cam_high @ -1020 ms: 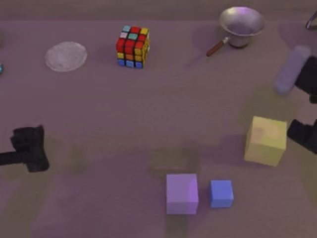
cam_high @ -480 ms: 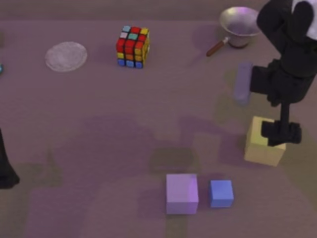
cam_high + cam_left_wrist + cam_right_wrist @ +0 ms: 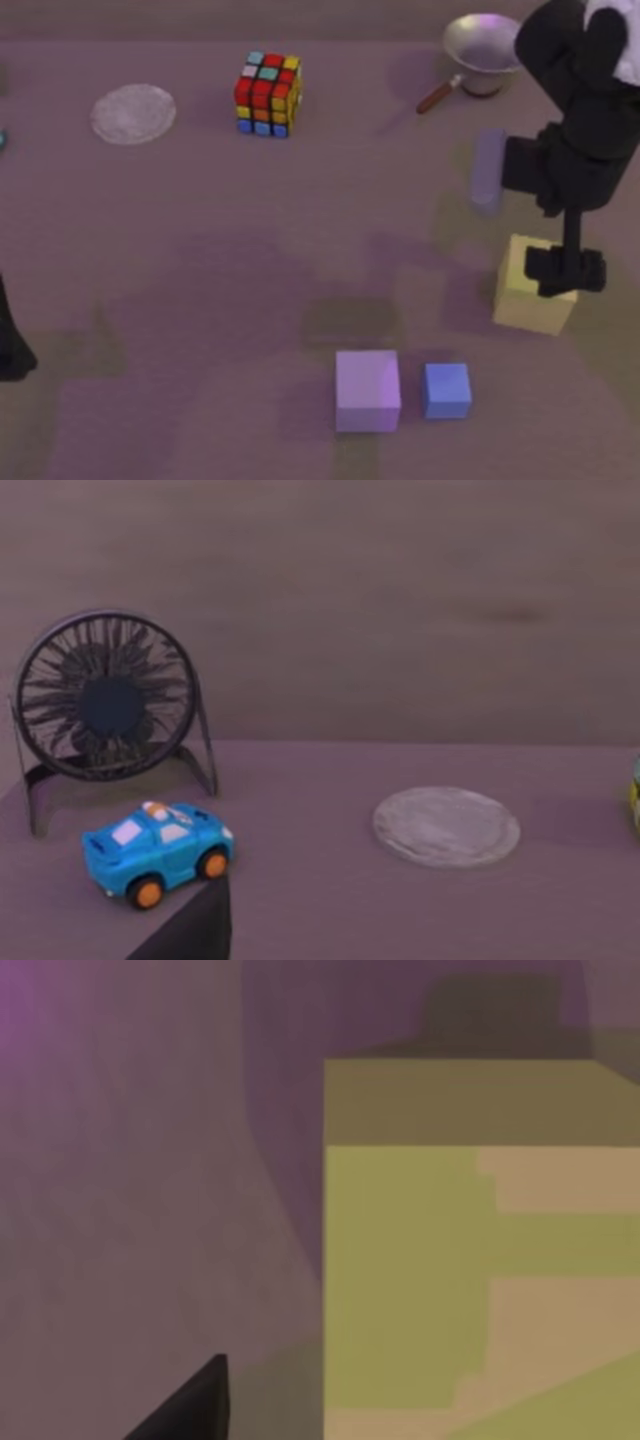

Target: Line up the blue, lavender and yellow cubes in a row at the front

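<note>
At the front of the bench (image 3: 200, 300), the lavender cube (image 3: 367, 390) sits just beside the smaller blue cube (image 3: 446, 390). Farther back on the right, the big yellow cube (image 3: 525, 300) has the right pincer (image 3: 566, 270) right over it; I cannot tell if it is grasping. The left pincer (image 3: 12, 350) waits at the left edge. At the back stand a puzzle cube (image 3: 268, 94), a flat disc (image 3: 133, 113) and an empty metal bowl (image 3: 487, 45). No writing shows.

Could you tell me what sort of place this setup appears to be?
Probably a simulated tabletop test bench, not a real room: a plain table strewn with unrelated props, such as a puzzle cube, a toy car and a small desk fan.
</note>
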